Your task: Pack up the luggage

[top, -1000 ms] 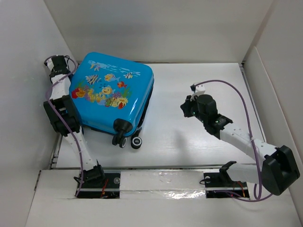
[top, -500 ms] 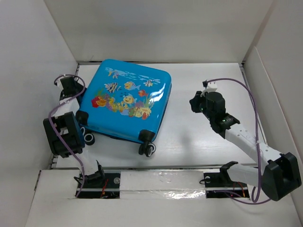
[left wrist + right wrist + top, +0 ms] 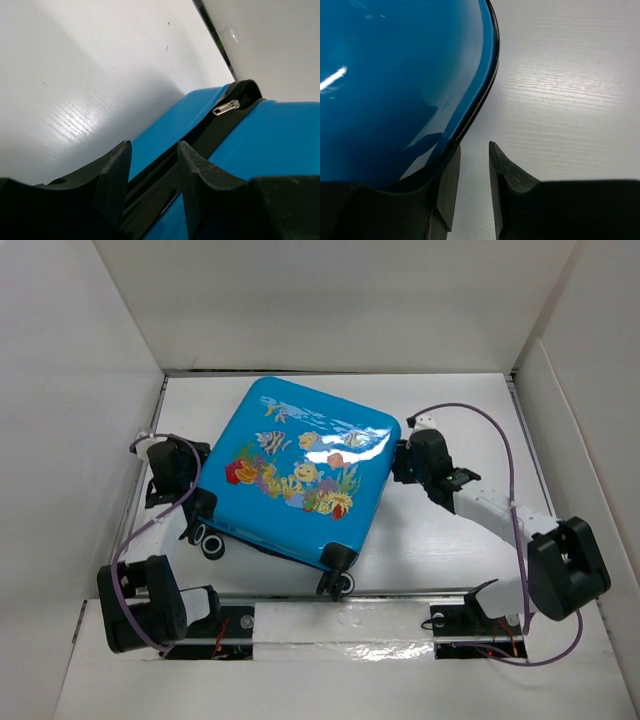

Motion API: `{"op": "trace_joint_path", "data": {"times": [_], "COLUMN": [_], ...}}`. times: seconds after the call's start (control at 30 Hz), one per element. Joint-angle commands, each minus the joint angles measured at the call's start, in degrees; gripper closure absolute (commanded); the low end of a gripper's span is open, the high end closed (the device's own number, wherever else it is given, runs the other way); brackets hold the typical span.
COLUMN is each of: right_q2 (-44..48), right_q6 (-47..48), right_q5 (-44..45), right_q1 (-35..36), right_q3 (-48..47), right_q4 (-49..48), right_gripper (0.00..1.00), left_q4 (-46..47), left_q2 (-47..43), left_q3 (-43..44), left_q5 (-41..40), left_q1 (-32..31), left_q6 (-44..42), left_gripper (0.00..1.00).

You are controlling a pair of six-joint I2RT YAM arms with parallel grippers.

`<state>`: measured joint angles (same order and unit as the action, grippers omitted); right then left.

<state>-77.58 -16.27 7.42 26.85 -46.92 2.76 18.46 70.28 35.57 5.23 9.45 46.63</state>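
Observation:
The luggage [image 3: 300,480], a bright blue hard-shell suitcase with a fish and coral print, lies flat and closed mid-table, its black wheels [image 3: 340,583] toward the near edge. My left gripper [image 3: 188,483] is at its left side. In the left wrist view the left gripper [image 3: 154,145] sits astride the black zip band of the luggage [image 3: 280,145] and grips there; a silver zip pull [image 3: 226,107] lies farther along. My right gripper [image 3: 400,462] meets the right edge. The right wrist view shows the right gripper [image 3: 473,146] open over bare table, one finger under the rim of the luggage [image 3: 395,75].
White walls close in the table [image 3: 450,540] on the left [image 3: 60,440], the right [image 3: 590,440] and at the back. A taped rail [image 3: 340,625] with both arm bases runs along the near edge, just in front of the wheels.
The luggage has slid right and turned toward the table's middle, with my left gripper staying on its left side. My right gripper has stayed nearly in place, now at the luggage's right edge, and opened.

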Motion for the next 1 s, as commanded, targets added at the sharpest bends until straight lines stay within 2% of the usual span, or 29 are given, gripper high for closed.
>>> {"op": "trace_joint_path", "data": {"times": [0.0,0.1,0.2,0.27,0.3,0.33,0.37,0.4,0.47,0.5,0.57,0.6,0.63,0.73,0.77,0.83,0.9,0.93,0.97], "right_q2": [-4.0,-7.9,-15.4,-20.5,-23.5,-30.0,-37.2,-37.3,-47.7,-50.4,-54.6,-54.4,-53.5,-46.0,-43.9,-36.9,-31.4,-25.3,-21.9], "right_q6": [-0.8,-1.5,-1.0,-0.2,0.3,0.7,1.8,2.2,4.0,4.2,4.3,4.2,4.1,2.7,2.3,2.3,2.8,3.1,3.2], "right_q5": [-4.9,-7.0,-10.3,-13.5,-14.9,-18.2,-21.0,-21.0,-24.0,-24.8,-26.1,-26.2,-26.3,-27.0,-27.4,-28.2,-28.0,-26.3,-25.2], "right_q1": [3.6,5.3,5.8,5.8,5.8,5.8,5.8,5.8,5.3,5.3,4.0,3.5,2.0,-2.0,-3.1,-4.8,-6.0,-6.6,-6.6], "right_q3": [-7.6,-10.9,-21.8,-34.2,-39.3,-44.7,-56.2,-62.8,-76.2,-87.0,-93.8,-94.5,-92.8,-80.8,-78.0,-69.3,-63.1,-56.0,-51.9], "right_q4": [-3.7,-7.5,-5.9,-4.2,0.6,2.9,7.8,11.5,21.8,23.9,27.4,27.1,26.1,19.1,16.6,14.0,10.3,9.0,5.7], "right_gripper": [0.64,0.64,0.65,0.65,0.66,0.66,0.66,0.66,0.66,0.66,0.6,0.58,0.51,0.37,0.35,0.32,0.32,0.37,0.48], "left_q4": [1.6,1.6,3.9,4.3,4.6,4.1,3.3,2.9,1.8,0.9,-0.7,-3.2,-5.2,-14.4,-16.6,-21.2,-19.9,-18.8,-16.5], "left_q2": [-3.5,-5.2,-7.7,-9.4,-9.8,-10.2,-11.4,-11.9,-13.8,-14.6,-17.6,-18.9,-20.4,-28.2,-32.8,-37.1,-41.9,-42.6,-42.4], "left_q3": [-4.9,-7.8,-12.2,-14.0,-15.4,-15.8,-16.5,-16.7,-16.9,-17.2,-17.6,-17.9,-17.8,-16.3,-15.5,-12.8,-10.4,-9.5,-8.9], "left_q5": [6.4,6.4,8.9,10.6,11.0,11.2,11.0,11.1,10.9,10.9,10.2,10.1,9.7,4.3,-0.1,-4.6,-10.8,-12.0,-13.8], "left_q1": [-7.7,-8.8,-10.9,-13.2,-14.5,-15.8,-18.6,-19.9,-22.4,-24.6,-26.3,-26.3,-26.3,-26.3,-26.3,-26.3,-26.3,-26.3,-26.3], "left_q6": [0.3,-0.8,0.0,0.2,0.1,0.0,-0.2,-0.2,-0.3,-0.4,-0.5,-0.8,-1.4,-3.6,-3.7,-3.0,-1.7,-1.5,-1.0], "left_gripper": [0.61,0.61,0.61,0.61,0.61,0.61,0.61,0.61,0.61,0.61,0.61,0.6,0.59,0.46,0.36,0.3,0.26,0.25,0.24]}}
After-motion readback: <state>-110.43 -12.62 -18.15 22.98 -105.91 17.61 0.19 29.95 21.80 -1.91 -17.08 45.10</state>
